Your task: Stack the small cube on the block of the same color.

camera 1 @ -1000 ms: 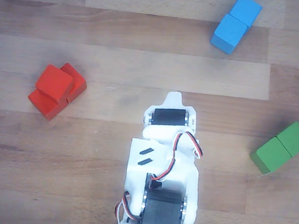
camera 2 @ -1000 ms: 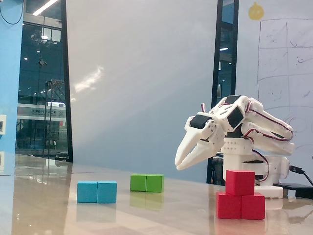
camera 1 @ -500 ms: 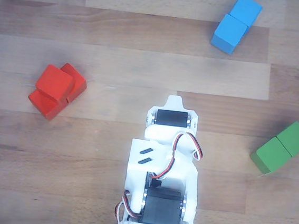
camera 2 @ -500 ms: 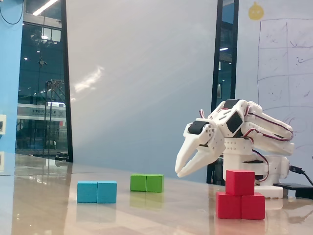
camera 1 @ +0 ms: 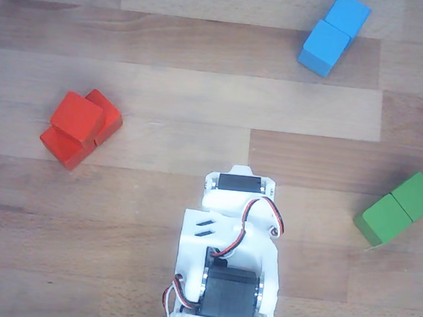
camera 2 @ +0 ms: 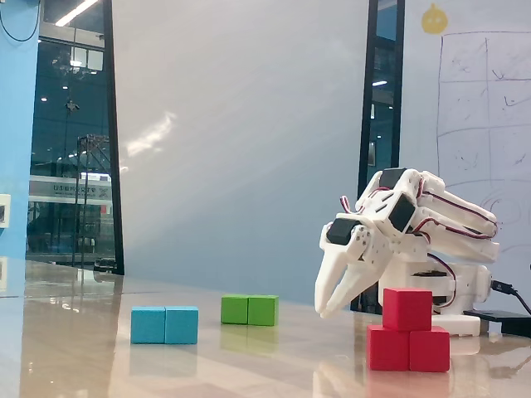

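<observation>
The small cube [camera 1: 76,114] [camera 2: 406,308] rests on top of the red block [camera 1: 61,146] [camera 2: 408,349], at the left in the other view and at the front right in the fixed view. My gripper [camera 2: 326,313] hangs nose-down just left of the red stack in the fixed view, clear of it. Its fingers meet at the tips with nothing between them. From above only the white arm [camera 1: 230,235] shows, covering the fingertips.
A blue block [camera 1: 333,33] [camera 2: 164,324] lies at the top right of the other view. A green block [camera 1: 398,209] [camera 2: 249,310] lies at the right edge. The arm's base [camera 2: 440,286] stands behind the red stack. A wooden table [camera 1: 167,72] is underneath.
The arm has folded back toward its base and the gripper has tipped further down, ending closer to the red stack in the fixed view. No block moved.
</observation>
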Robot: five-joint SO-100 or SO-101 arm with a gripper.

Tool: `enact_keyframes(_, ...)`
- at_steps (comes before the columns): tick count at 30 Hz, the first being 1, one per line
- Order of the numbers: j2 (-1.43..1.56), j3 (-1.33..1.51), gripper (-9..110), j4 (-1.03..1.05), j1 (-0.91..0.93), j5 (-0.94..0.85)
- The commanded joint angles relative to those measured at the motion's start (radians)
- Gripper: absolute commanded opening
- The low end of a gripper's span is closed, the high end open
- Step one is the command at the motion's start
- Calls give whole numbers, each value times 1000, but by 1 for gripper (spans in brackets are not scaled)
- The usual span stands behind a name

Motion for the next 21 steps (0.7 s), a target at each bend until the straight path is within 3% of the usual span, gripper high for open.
enact_keyframes(1,38,-98,0,54,8,6)
enact_keyframes(21,38,-106,0,78,8,-2)
